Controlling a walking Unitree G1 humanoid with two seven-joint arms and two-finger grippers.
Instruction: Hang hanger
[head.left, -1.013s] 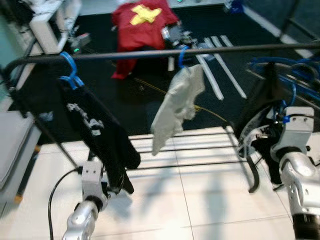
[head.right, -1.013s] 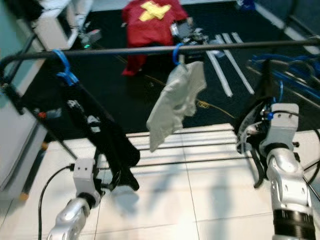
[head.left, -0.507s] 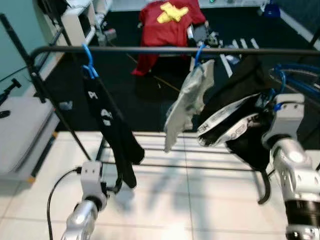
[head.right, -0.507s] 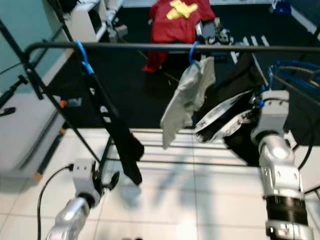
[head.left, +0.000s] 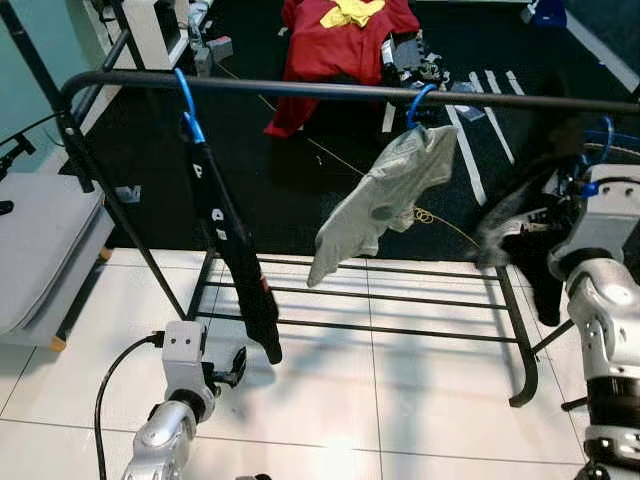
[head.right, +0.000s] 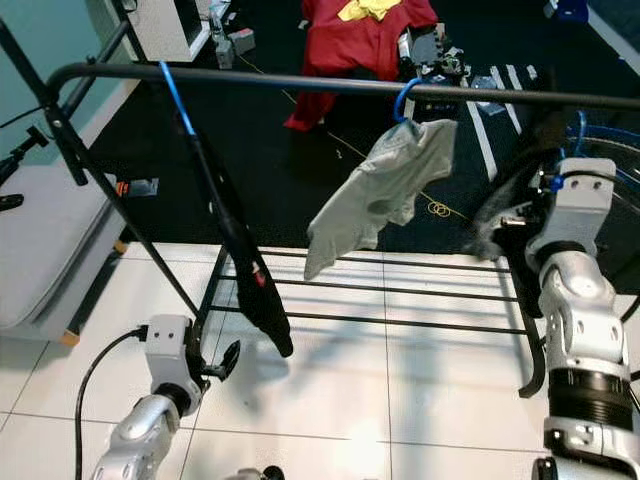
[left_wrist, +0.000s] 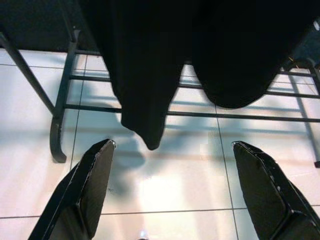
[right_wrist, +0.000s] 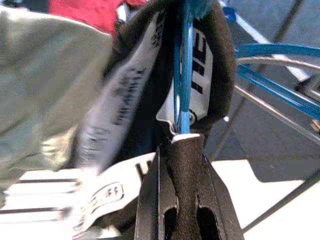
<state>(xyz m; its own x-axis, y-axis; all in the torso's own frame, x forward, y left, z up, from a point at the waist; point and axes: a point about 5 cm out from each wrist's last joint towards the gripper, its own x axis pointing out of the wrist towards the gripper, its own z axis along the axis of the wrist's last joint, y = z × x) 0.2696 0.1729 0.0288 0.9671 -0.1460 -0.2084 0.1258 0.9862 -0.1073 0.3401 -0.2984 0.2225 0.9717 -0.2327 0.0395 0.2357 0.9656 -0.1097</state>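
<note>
A black rail (head.left: 330, 90) spans the clothes rack. From it hang a long black garment (head.left: 228, 240) on a blue hanger (head.left: 188, 105) and a grey shirt (head.left: 385, 195) on another blue hanger (head.left: 418, 100). My right gripper (right_wrist: 181, 145) is shut on a third blue hanger (right_wrist: 186, 75), which carries a black garment with white lettering (head.left: 520, 215). That garment sits below the rail's right end and is blurred. My left gripper (head.left: 232, 366) is low over the tiles, open and holding nothing, just below the long black garment's hem (left_wrist: 150, 135).
The rack's lower bars (head.left: 380, 330) and curved foot (head.left: 525, 380) stand on white tiles. A red shirt (head.left: 335, 40) and white slats (head.left: 470, 130) lie on the dark carpet behind. A grey cushion (head.left: 40, 240) is at the left, and blue hangers (head.right: 600, 140) at the right.
The camera has shifted. The black garment in my right gripper, spread up near the rail half a second ago, is now further right. My left gripper stays low and open.
</note>
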